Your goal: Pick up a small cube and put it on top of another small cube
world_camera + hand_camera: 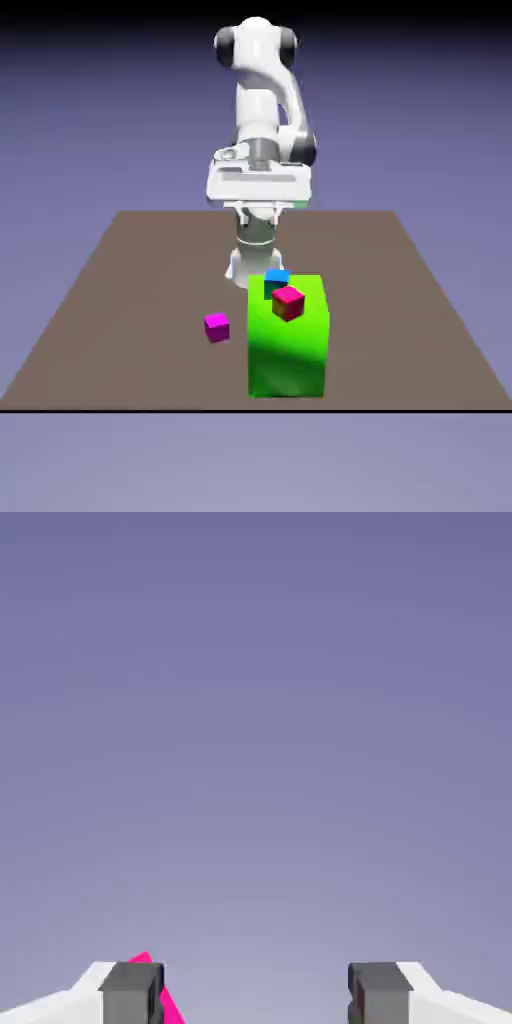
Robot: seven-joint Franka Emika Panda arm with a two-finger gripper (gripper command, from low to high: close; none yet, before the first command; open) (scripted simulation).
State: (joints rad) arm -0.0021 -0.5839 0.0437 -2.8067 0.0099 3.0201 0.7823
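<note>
Gripper [256, 992], jaws wide apart, nothing between them; the approach is best squared above the cube before descending, clear of the green block [286, 365].

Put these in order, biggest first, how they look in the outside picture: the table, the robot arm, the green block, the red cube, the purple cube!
1. Table
2. Robot arm
3. Green block
Unsure: red cube and purple cube. Red looks slightly bigger, but may be nearer the camera.
</note>
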